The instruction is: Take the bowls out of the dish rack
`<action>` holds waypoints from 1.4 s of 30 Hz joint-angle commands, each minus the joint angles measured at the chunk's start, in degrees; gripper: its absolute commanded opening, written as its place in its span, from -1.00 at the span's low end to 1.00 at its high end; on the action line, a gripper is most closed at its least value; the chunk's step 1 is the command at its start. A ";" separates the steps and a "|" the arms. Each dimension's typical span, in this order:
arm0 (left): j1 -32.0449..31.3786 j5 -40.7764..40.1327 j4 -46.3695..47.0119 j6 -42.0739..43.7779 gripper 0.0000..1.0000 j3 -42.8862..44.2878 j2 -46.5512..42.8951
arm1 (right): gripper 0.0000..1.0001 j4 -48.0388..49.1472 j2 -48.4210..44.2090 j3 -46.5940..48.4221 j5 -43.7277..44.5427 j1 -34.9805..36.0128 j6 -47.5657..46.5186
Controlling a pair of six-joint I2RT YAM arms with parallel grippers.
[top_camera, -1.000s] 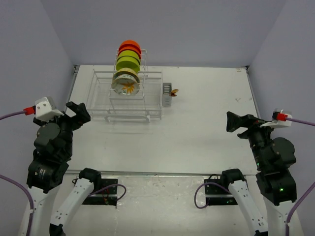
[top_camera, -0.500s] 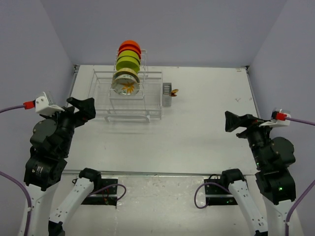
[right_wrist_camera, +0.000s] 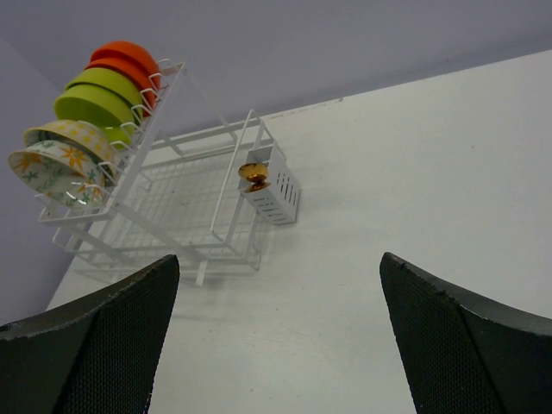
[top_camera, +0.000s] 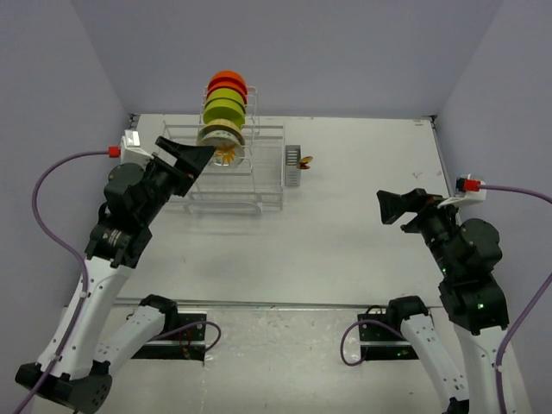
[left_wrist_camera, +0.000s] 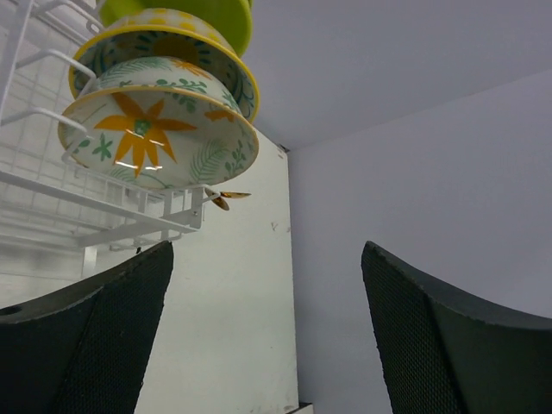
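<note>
The white wire dish rack [top_camera: 226, 188] stands at the back left of the table. Its tall tier holds the bowls on edge in a row: orange ones [top_camera: 228, 80] at the back, lime-green ones [top_camera: 224, 105] in the middle and flower-patterned ones [top_camera: 224, 152] in front. My left gripper [top_camera: 197, 158] hovers open just left of the front flower bowl [left_wrist_camera: 159, 140], which fills the upper left of the left wrist view; nothing lies between its fingers [left_wrist_camera: 103, 328]. My right gripper [top_camera: 390, 205] hangs open over bare table at mid right, facing the dish rack [right_wrist_camera: 194, 216] and the bowls [right_wrist_camera: 97, 97].
A small grey cutlery basket [top_camera: 292, 166] hangs on the rack's right end with a little brown-gold object [right_wrist_camera: 254, 174] in it. Purple walls close in the table on the left, back and right. White table surface [top_camera: 362, 172] stretches right of the rack.
My left arm has swung up and forward from the table's left edge to the rack's front flower bowl. My right arm has shifted slightly left. The bowls have not moved.
</note>
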 commanded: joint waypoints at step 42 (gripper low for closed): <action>-6.01 -19.48 13.43 -13.17 -1.00 5.76 21.26 | 0.97 5.25 -3.84 -3.78 1.09 0.08 -0.23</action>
